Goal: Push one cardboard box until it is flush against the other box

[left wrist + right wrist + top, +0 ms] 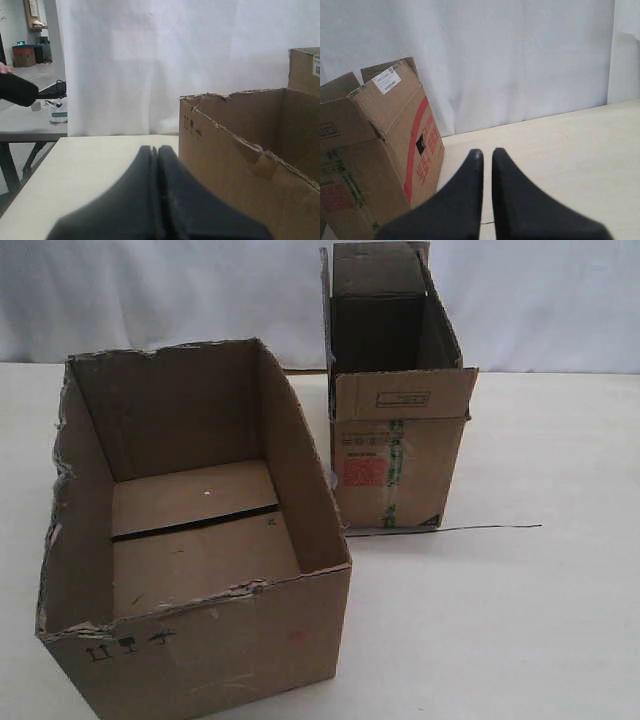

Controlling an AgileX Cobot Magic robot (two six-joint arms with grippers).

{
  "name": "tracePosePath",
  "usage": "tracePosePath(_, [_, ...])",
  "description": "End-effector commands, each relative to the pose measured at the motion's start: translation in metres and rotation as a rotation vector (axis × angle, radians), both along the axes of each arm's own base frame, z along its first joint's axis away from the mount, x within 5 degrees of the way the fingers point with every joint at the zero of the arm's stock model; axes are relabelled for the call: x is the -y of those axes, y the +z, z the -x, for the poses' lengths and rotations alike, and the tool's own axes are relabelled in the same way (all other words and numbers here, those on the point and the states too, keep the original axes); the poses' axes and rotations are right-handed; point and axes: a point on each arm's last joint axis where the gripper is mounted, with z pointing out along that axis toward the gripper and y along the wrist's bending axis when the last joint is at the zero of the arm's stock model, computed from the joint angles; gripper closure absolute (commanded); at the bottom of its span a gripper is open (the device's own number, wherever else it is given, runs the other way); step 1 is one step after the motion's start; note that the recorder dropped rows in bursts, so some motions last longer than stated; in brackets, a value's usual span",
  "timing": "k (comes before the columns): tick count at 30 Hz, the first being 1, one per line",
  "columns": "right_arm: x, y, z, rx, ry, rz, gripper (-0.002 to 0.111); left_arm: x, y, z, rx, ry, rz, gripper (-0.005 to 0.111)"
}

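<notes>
The cardboard box (pixel 200 650), wide with a ragged torn rim and small black symbols, stands at the front left of the table. The other box (pixel 400 465), narrower and taller with a red label and green tape stripe, stands behind it to the right, a strip of table between them. Neither gripper shows in the exterior view. In the left wrist view my left gripper (pixel 157 148) is shut and empty, just beside the torn box's (pixel 225 165) outer wall. My right gripper (pixel 487 152) is empty, only a thin slit between its fingers, beside the labelled box (pixel 380 165).
A white curtain hangs behind the pale table (pixel 520 620). A thin dark wire (pixel 470 529) lies on the table by the tall box's base. Beyond the table's left edge stands another table (pixel 30 125) with clutter.
</notes>
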Motion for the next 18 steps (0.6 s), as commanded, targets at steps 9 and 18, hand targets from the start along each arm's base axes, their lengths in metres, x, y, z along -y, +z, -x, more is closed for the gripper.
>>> tracePosePath(9, [0.000, -0.002, 0.000, -0.008, -0.005, 0.009, 0.103, -0.002, 0.017, 0.002, 0.157, -0.073, 0.964, 0.107])
tracePosePath(18, [0.000, -0.002, 0.000, -0.008, -0.005, 0.009, 0.103, -0.005, 0.022, 0.003, 0.227, -0.079, 0.946, 0.107])
